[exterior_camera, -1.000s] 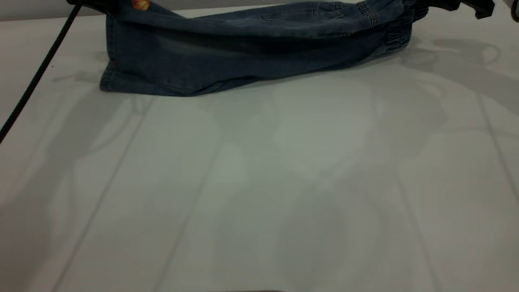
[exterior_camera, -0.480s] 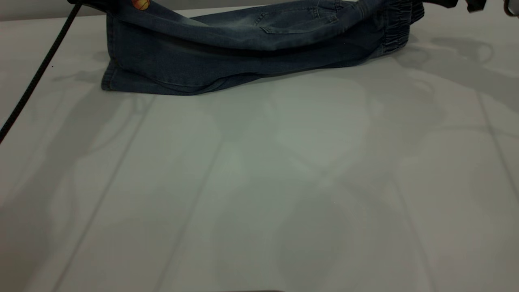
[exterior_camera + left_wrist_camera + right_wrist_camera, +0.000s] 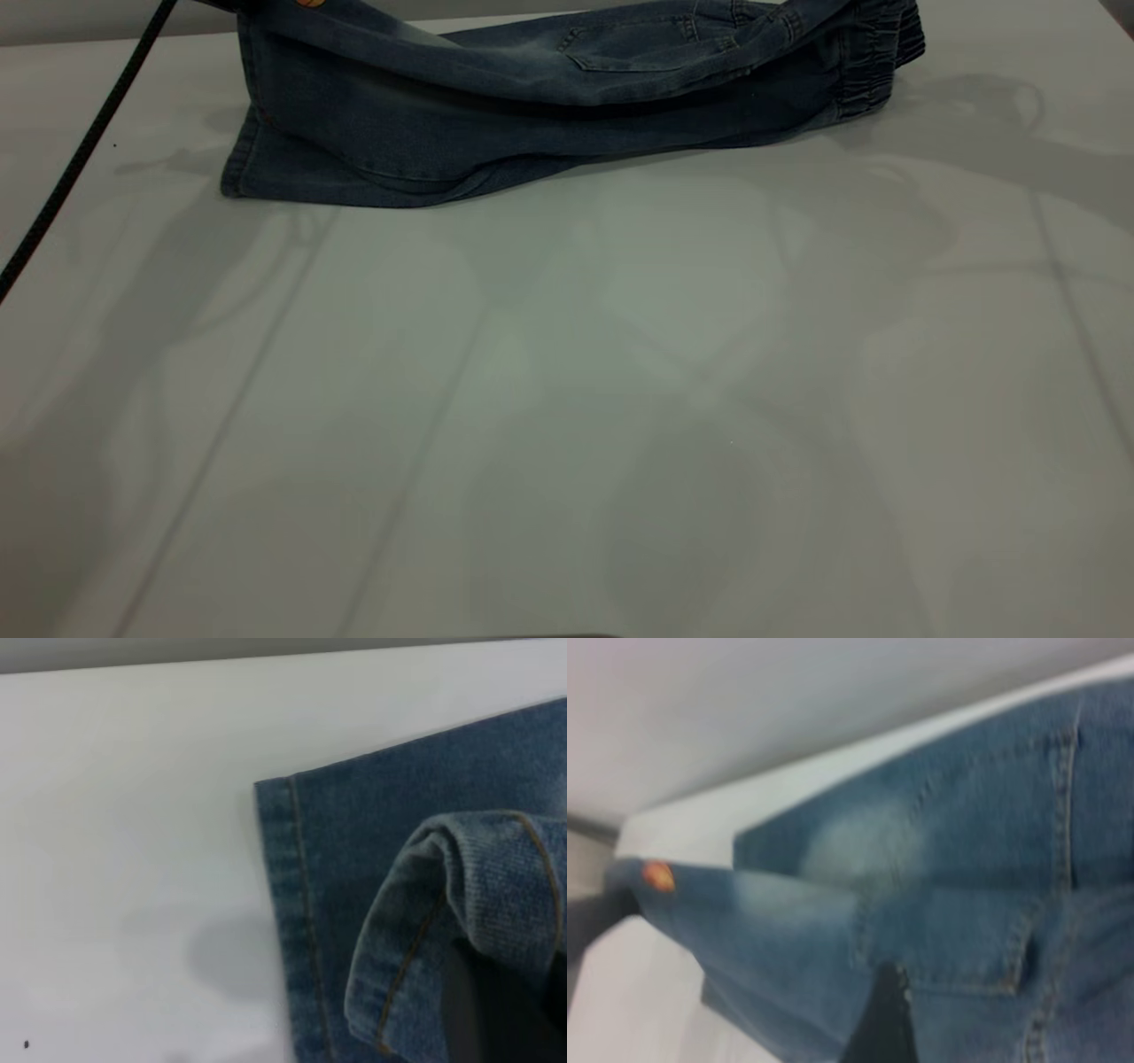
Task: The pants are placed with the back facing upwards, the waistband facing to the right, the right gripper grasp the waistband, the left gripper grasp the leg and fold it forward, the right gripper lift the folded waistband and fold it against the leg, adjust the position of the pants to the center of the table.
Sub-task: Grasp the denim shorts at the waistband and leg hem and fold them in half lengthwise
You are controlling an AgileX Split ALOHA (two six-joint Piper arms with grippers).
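Exterior view first: the pants (image 3: pixel 532 115) sit at the far edge of the table (image 3: pixel 567 399), stretched across it, with the near long edge resting on the surface and the far side lifted and draped over toward the camera. The waistband (image 3: pixel 873 62) is at the right end, bunched into its pleats and raised a bit off the tabletop. A patch pocket (image 3: pixel 638 49) shows on the lifted layer. At the top left a sliver of the orange ball print (image 3: pixel 310 3) on the leg (image 3: pixel 354 31) pokes in at the frame edge, right where the fabric is held up. A black cable (image 3: pixel 80 159) runs diagonally down the left side. Neither gripper itself is in this shot.

Left wrist view: the left gripper (image 3: pixel 496 1010) is just a dark shape tucked under a rolled-over hem of the leg (image 3: pixel 478 895), so it looks clamped on that hem. The other leg's hem (image 3: pixel 292 904) lies flat on the table (image 3: pixel 133 859) just beside it.

Right wrist view: a dark finger of the right gripper (image 3: pixel 881 1019) sits against the denim near the pocket (image 3: pixel 966 939); can't tell if it's pinching or apart. The ball print (image 3: pixel 657 875) is at the far end, next to the dark blur of the left gripper (image 3: pixel 598 917).
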